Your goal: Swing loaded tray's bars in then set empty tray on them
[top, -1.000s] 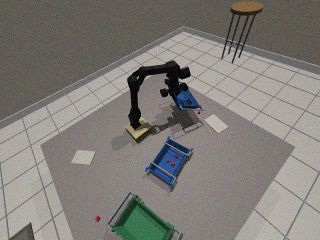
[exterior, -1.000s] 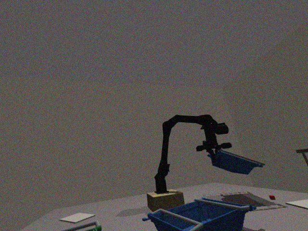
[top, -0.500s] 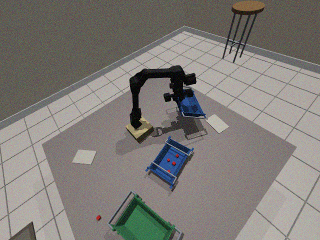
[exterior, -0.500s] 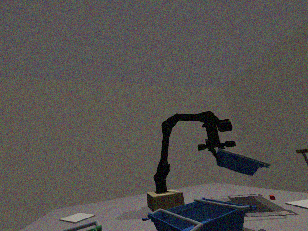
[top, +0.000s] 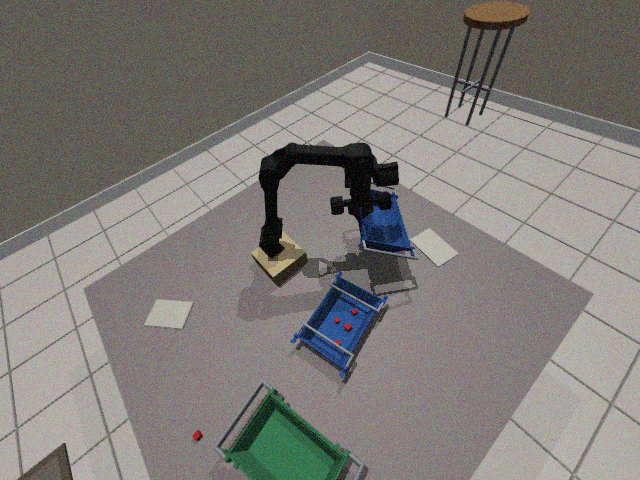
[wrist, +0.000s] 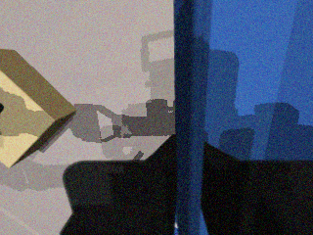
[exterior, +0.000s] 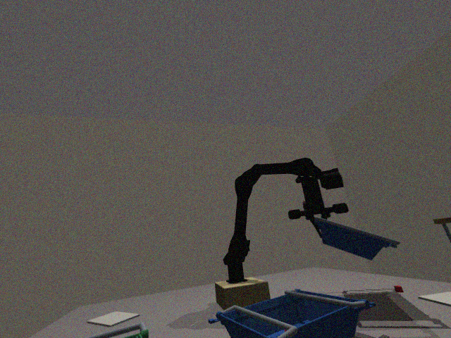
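The loaded blue tray (top: 321, 330) (exterior: 309, 314) stands on the grey mat with several small red blocks (top: 347, 326) inside. Its two grey wire bars (top: 328, 339) (top: 358, 296) (exterior: 324, 297) lie in across its top. My gripper (top: 368, 205) (exterior: 312, 217) is shut on one wall of the empty blue tray (top: 385, 225) (exterior: 351, 241) (wrist: 245, 78) and holds it high in the air, tilted, its far end hanging lower. It hangs behind and to the right of the loaded tray. In the wrist view the tray's wall fills the right half.
The arm's tan base block (top: 279, 260) (exterior: 242, 291) (wrist: 20, 113) stands on the mat. A green tray (top: 281, 444) lies near the front, a loose red block (top: 196, 435) beside it. Two white sheets (top: 169, 313) (top: 434, 246) lie on the mat. A stool (top: 485, 56) stands far back.
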`<action>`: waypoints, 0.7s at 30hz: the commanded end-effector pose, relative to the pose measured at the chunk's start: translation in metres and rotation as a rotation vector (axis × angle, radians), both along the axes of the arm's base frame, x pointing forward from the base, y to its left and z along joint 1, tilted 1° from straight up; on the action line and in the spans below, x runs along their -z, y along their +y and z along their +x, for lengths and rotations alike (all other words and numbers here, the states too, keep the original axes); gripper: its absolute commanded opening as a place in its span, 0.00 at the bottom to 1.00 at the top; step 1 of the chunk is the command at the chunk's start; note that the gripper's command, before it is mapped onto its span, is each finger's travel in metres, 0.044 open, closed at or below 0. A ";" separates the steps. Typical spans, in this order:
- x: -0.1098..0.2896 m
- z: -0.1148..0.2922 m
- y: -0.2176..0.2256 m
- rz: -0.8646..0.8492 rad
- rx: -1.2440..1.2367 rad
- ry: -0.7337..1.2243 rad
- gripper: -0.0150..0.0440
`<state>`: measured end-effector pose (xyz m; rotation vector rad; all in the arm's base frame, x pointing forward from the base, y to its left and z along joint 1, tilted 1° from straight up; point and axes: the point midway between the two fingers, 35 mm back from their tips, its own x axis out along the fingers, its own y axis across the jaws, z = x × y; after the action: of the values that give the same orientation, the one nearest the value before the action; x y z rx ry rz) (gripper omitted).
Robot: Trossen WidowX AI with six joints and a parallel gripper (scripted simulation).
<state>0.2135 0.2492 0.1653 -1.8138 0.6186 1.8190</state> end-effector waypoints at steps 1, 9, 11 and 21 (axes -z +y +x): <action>-0.002 0.014 -0.011 0.010 0.035 -0.005 0.25; -0.002 0.036 -0.033 0.008 0.103 -0.005 0.25; -0.001 0.041 -0.039 0.008 0.120 -0.004 0.25; -0.001 0.065 -0.071 0.006 0.205 -0.004 0.25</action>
<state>0.2695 0.1888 0.1633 -1.7007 0.7611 1.7028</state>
